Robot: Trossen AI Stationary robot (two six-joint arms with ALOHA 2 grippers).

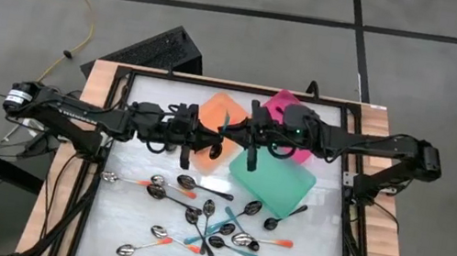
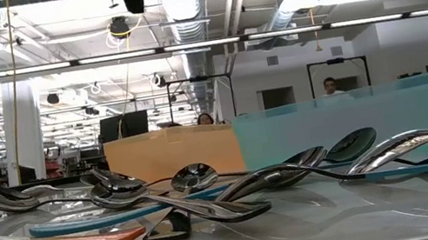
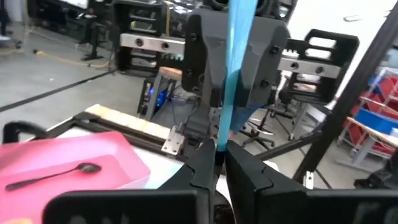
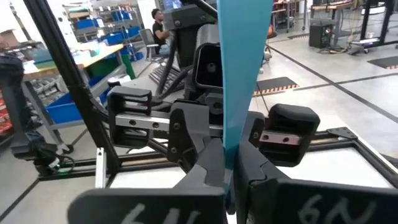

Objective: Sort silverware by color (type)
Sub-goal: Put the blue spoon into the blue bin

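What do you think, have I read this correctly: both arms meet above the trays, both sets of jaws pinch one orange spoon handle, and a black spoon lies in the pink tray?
One detail is wrong: the pinched handle is teal, not orange. The left wrist view shows the teal-handled spoon held by the left gripper and the right gripper together. The black spoon does lie in the pink tray.

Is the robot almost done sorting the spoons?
No. Done: one black spoon lies in the pink tray. In hand: a teal-handled spoon, gripped by the left gripper and right gripper. Left: a pile of spoons on the table.
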